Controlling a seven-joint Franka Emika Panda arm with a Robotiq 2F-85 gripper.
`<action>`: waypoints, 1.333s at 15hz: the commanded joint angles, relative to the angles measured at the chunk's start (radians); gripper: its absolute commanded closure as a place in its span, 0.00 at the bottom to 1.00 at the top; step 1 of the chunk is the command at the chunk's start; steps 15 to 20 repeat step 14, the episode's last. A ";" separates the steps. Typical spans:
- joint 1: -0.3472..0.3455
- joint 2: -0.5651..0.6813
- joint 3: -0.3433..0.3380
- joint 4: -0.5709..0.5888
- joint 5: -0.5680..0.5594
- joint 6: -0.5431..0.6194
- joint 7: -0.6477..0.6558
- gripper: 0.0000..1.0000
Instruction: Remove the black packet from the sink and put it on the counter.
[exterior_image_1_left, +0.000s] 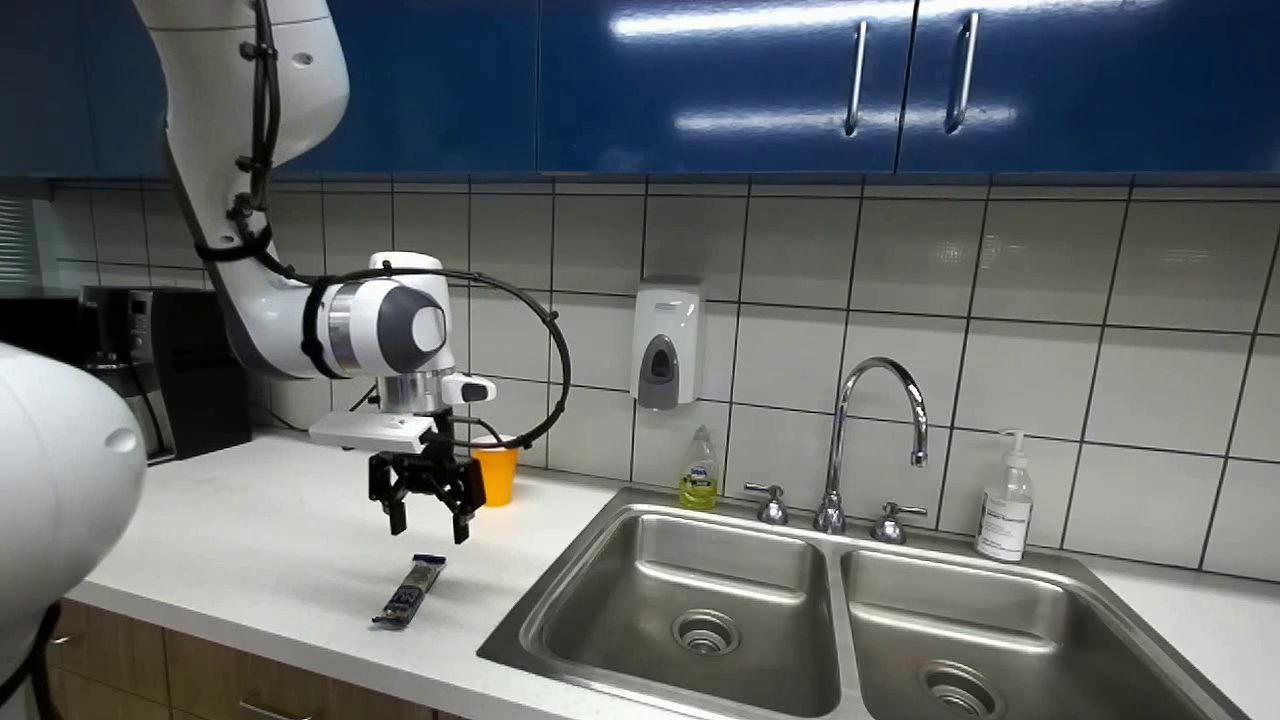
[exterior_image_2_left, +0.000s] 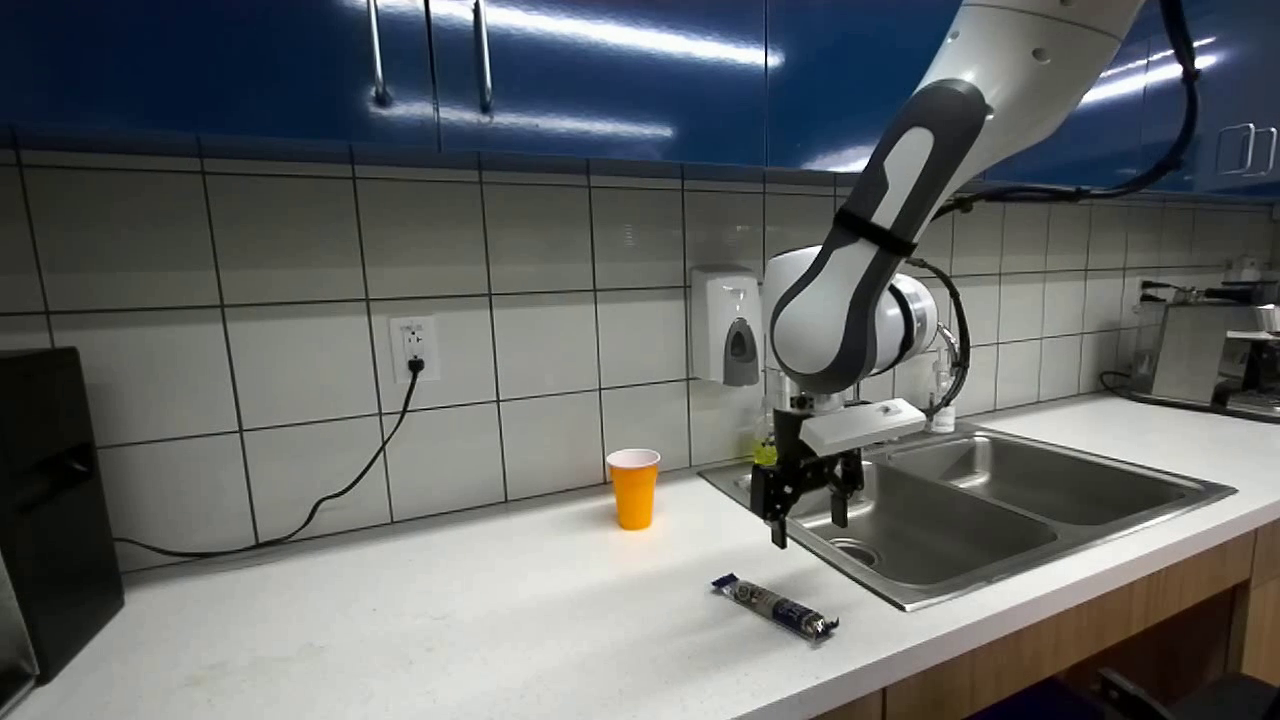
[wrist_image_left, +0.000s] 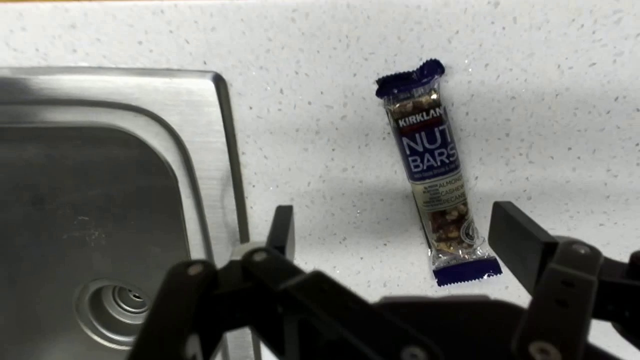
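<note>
At the near edge we are seeing brown wood-grain drawer fronts (exterior_image_1_left: 215, 680), sitting beneath the long, smooth, white, speckled counter (exterior_image_1_left: 250, 540). On the counter, towards that edge, the slim, rectangular, dark-blue-and-clear plastic packet (wrist_image_left: 430, 175) is lying flat; in the wrist view we are reading "NUT BARS" on its face. It is resting near the double-basin, stainless steel sink (exterior_image_1_left: 841, 620), apart from its rim.

Hanging above the counter close to the packet, the black, two-fingered gripper (exterior_image_1_left: 430, 530) is pointing down, its fingers (wrist_image_left: 522, 242) standing wide apart. In both exterior views we are noticing a gap between fingertips and packet. In the wrist view the packet's lower end is showing between the fingers, closer to the one at the right of that view. The white and grey jointed arm (exterior_image_2_left: 845, 290) is carrying the gripper from above.

Farther back, an orange cup (exterior_image_2_left: 634, 495) with a white inside is standing upright on the counter. Behind the basins, a curved chrome faucet (exterior_image_1_left: 837, 450) is rising between two chrome lever handles (exterior_image_1_left: 890, 525); a clear bottle of yellow-green liquid (exterior_image_1_left: 698, 485) and a clear pump bottle (exterior_image_1_left: 1004, 515) with a white label are standing on either side of it. At the back we are looking at a wall of pale tiles (exterior_image_1_left: 1030, 380), with a white and grey dispenser (exterior_image_1_left: 668, 325) hanging on it and glossy blue cupboards (exterior_image_1_left: 740, 80) running above.
</note>
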 joint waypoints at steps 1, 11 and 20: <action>-0.041 -0.144 0.031 -0.075 0.026 -0.093 -0.015 0.00; -0.069 -0.179 0.050 -0.092 0.013 -0.144 -0.008 0.00; -0.069 -0.174 0.050 -0.091 0.012 -0.143 -0.008 0.00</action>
